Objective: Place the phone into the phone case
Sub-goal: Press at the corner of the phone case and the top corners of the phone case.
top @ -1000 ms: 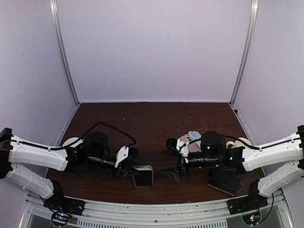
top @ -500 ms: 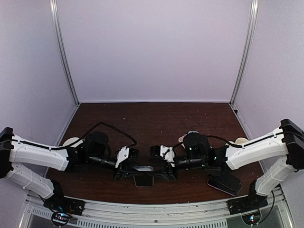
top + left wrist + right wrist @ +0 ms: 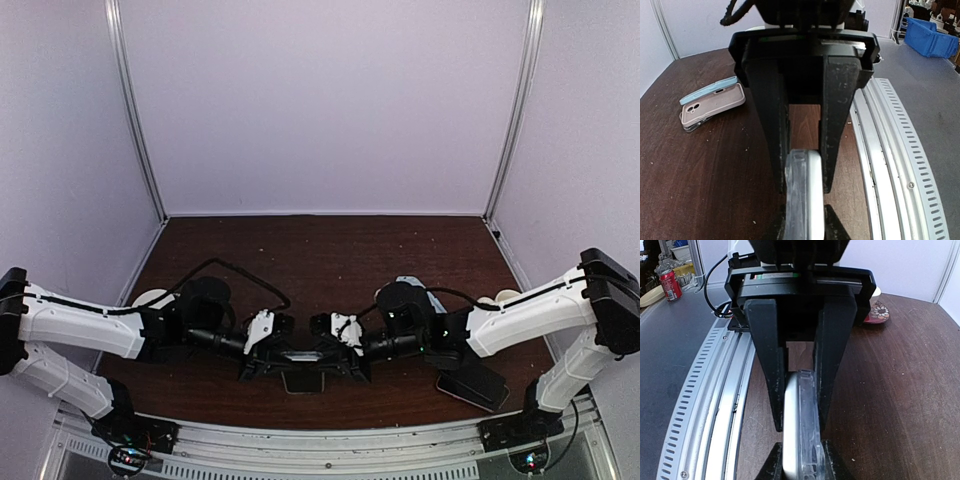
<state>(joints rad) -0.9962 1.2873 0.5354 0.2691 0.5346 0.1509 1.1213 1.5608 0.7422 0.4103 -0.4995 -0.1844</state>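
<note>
A silver phone (image 3: 816, 200) and a clear phone case (image 3: 796, 200) stand on edge, pressed side by side, just above the table near its front middle (image 3: 303, 357). My left gripper (image 3: 804, 187) reaches in from the left, and its fingers press both faces of the pair. My right gripper (image 3: 800, 424) comes from the opposite end, shut on the same phone (image 3: 790, 445) and case (image 3: 810, 435). From above, the left gripper (image 3: 283, 358) and right gripper (image 3: 328, 358) meet tip to tip. I cannot tell how far the phone sits inside the case.
A pink case and a blue case (image 3: 712, 102) lie stacked behind the right arm (image 3: 412, 288). A dark phone-like slab (image 3: 472, 385) lies front right. Small dishes (image 3: 148, 298) (image 3: 877, 311) sit at both sides. A slotted metal rail (image 3: 320, 445) runs along the near edge.
My right arm swung left to the phone and closed its jaws on it. The phone and case stayed on their edge at the left gripper. The left arm stayed put.
</note>
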